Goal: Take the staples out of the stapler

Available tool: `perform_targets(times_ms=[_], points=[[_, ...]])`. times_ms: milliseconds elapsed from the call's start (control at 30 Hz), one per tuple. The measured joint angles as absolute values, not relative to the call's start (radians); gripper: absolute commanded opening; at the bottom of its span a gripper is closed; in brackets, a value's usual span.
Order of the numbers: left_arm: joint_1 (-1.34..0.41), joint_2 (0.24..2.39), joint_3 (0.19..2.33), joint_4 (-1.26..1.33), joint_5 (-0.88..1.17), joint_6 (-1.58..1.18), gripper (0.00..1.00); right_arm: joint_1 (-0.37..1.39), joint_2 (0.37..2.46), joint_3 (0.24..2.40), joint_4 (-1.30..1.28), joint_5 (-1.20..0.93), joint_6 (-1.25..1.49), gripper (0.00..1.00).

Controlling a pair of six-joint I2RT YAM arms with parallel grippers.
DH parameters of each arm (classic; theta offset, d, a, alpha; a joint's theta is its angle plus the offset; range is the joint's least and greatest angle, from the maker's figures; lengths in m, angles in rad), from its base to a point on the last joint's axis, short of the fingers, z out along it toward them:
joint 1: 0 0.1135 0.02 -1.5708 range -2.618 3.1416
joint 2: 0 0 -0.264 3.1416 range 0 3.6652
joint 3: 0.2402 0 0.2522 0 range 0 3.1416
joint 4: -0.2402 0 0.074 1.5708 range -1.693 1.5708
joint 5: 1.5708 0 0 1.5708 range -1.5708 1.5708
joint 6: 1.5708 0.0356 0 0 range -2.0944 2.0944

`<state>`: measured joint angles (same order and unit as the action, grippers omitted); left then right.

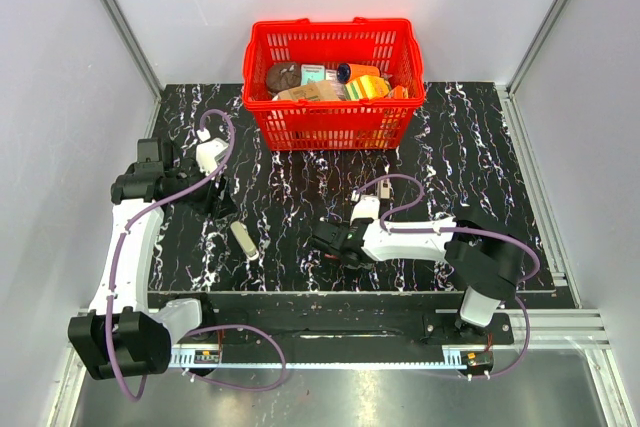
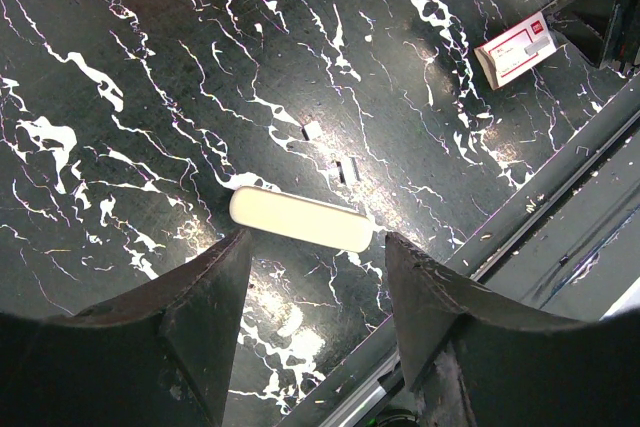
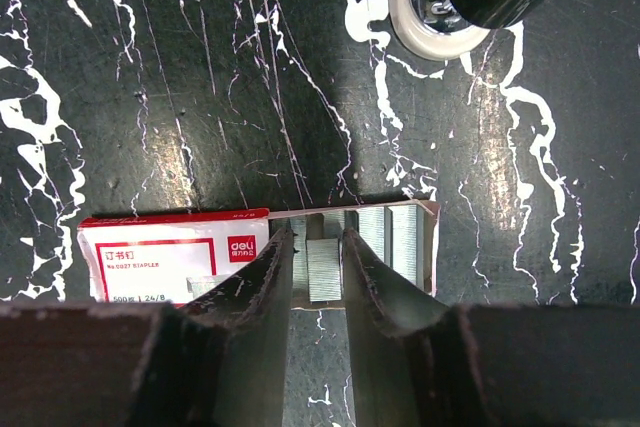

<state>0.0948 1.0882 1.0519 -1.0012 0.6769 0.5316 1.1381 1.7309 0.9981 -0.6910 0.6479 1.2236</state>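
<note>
So, the stapler (image 1: 244, 241) lies flat on the desk (image 1: 480, 147), just near-side and a bit to the right of the left pincer (image 1: 221, 207). The left arm is clearly the nearer one. The right pincer (image 1: 330, 243) is well apart, off to the stapler's right, over the staple box (image 3: 170, 259).

Key relation, from the left wrist cam: the stapler sits right under the gap of the left pincer w/ its long axis running almost fingertip to fingertip, slightly tilted. So the fingers (image 2: 205, 317) face its two short ends, not its long sides. My read: closing as is would squeeze it lengthwise, a shaky hold, so the wrist prob. needs about a quarter turn before dropping. Or the pincer takes it by the ends on purpose; can't say which.

Left pincer: released, spread wide, nothing in it, no contact w/ the stapler that I can make out. Left arm rises from its base at the near-left corner, elbow out at far left, forearm folded back inward, wrist tipped down at the desk.

Right pincer: fingers drawn narrow either side of a staple strip (image 3: 323, 269) in the box's slid-open tray. Whether they actually pinch it, I can't tell. Right arm lies low, forearm stretched leftward from the elbow.

A couple of small loose bits (image 2: 347, 171) sit on the desk just beyond the stapler, prob. staples, too small to be sure. The stapler looks unopened — unloading not yet begun, I reckon.
</note>
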Motion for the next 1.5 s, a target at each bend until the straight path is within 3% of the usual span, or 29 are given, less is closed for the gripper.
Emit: perform_targets(times_ms=[833,1133,1500], points=[[0.095,1.088,1.052,-1.002,0.677,0.533,0.60,1.139,1.687,1.028,-0.653,0.657,1.111,0.34],[0.095,1.115,1.007,-0.991,0.661,0.572,0.62,1.139,1.696,1.100,-0.315,0.502,0.681,0.33],[0.006,1.308,0.937,-0.902,0.608,0.630,0.63,1.105,1.735,1.086,-0.068,0.344,0.471,0.36]])
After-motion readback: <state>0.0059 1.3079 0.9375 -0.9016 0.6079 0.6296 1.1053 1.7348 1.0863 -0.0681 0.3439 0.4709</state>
